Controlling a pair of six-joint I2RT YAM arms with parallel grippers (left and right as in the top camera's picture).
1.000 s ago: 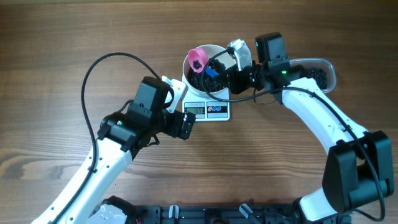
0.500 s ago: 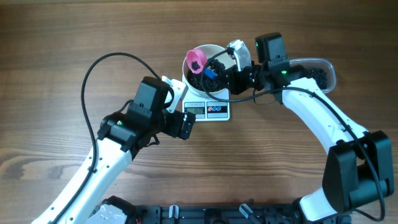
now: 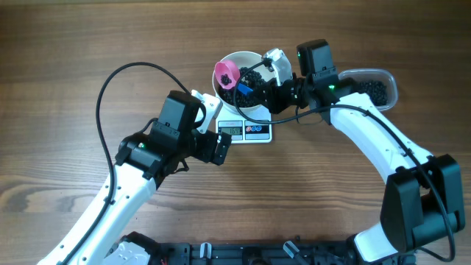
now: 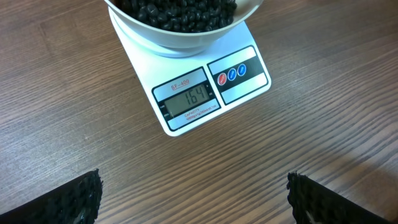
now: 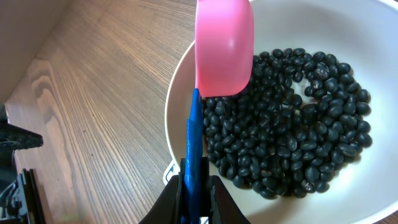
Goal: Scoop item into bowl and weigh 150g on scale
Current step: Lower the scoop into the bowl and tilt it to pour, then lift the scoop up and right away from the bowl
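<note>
The white bowl (image 3: 239, 55) stands on the white scale (image 3: 245, 130) and holds a heap of black beans (image 5: 298, 149). In the left wrist view the scale's display (image 4: 188, 100) reads 164, below the bowl (image 4: 180, 40). My right gripper (image 5: 194, 186) is shut on the blue handle of a pink scoop (image 5: 224, 46), which hangs over the bowl's left rim. A few beans lie in the scoop (image 3: 224, 74). My left gripper (image 4: 194, 193) stands open over bare table just in front of the scale, with nothing between its fingers.
A clear plastic tub (image 3: 375, 88) with more black beans sits at the right, partly under the right arm. The left arm (image 3: 158, 143) reaches in from the lower left, and a black cable loops above it.
The right gripper has carried the pink scoop a little to the left, toward the bowl's left rim. The left arm has not moved.
</note>
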